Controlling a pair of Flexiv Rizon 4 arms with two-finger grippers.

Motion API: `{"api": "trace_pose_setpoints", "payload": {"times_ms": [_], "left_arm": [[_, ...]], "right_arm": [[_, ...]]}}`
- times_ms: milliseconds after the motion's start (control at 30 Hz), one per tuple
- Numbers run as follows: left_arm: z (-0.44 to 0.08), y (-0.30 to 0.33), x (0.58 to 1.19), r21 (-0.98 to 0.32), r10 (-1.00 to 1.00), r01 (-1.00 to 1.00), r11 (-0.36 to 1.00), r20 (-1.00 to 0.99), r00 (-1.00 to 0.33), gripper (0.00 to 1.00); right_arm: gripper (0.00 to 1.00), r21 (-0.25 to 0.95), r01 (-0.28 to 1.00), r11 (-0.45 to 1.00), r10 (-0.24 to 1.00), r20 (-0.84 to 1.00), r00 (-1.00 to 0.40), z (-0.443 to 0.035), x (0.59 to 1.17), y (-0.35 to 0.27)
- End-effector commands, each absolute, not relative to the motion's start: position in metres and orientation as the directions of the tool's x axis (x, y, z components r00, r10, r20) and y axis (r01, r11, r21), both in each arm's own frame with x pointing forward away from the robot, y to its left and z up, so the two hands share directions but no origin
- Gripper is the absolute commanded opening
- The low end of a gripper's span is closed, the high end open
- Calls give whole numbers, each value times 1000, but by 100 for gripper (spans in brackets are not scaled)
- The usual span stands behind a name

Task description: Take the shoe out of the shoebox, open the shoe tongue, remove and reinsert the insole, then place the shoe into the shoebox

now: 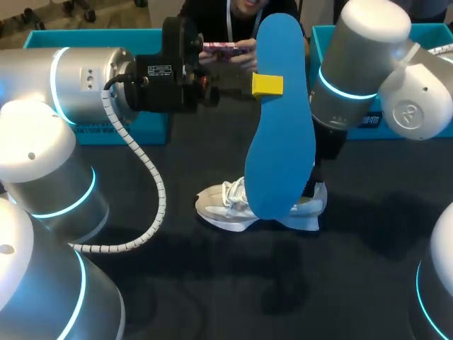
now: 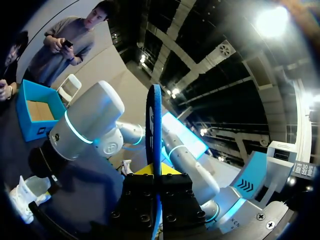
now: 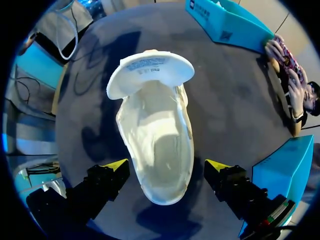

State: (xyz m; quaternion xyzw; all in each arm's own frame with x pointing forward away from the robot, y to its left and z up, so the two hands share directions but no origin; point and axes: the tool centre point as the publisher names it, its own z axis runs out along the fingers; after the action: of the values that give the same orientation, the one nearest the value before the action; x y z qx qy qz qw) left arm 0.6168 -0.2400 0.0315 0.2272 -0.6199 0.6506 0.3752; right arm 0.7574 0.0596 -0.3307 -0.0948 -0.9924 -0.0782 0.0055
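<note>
Left jaws pinch the blue insole (image 1: 279, 134) near its narrow end, upright; right jaws wide, straddling the white shoe (image 3: 157, 145). Insole likely light, bendy; end hold suits toe-first reinsertion.

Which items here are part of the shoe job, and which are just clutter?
Job:
- insole, shut in left gripper
- shoe, tongue open, inside the open right gripper
- one teal box as shoebox: left box or right box, can't tell which

Clutter:
- the other teal box
</note>
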Motion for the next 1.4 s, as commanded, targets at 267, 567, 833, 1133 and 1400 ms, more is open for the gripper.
{"api": "trace_pose_setpoints", "payload": {"times_ms": [267, 567, 833, 1133, 1400], "left_arm": [[31, -240, 616, -636, 208, -770, 48, 761, -615, 0], [31, -240, 616, -636, 208, -770, 48, 761, -615, 0], [31, -240, 616, -636, 208, -770, 48, 761, -615, 0], [31, -240, 616, -636, 208, -770, 48, 761, -615, 0], [31, -240, 616, -636, 208, -770, 48, 761, -615, 0]], "right_arm": [[100, 163, 205, 965, 207, 4, -978, -336, 777, 69], [100, 182, 145, 973, 143, 20, -989, -357, 801, 79], [100, 197, 129, 972, 116, 76, -990, -386, 808, 88], [100, 193, 118, 974, 98, 113, -989, -396, 804, 94], [84, 184, 108, 977, 81, 144, -986, -398, 802, 97]]}}
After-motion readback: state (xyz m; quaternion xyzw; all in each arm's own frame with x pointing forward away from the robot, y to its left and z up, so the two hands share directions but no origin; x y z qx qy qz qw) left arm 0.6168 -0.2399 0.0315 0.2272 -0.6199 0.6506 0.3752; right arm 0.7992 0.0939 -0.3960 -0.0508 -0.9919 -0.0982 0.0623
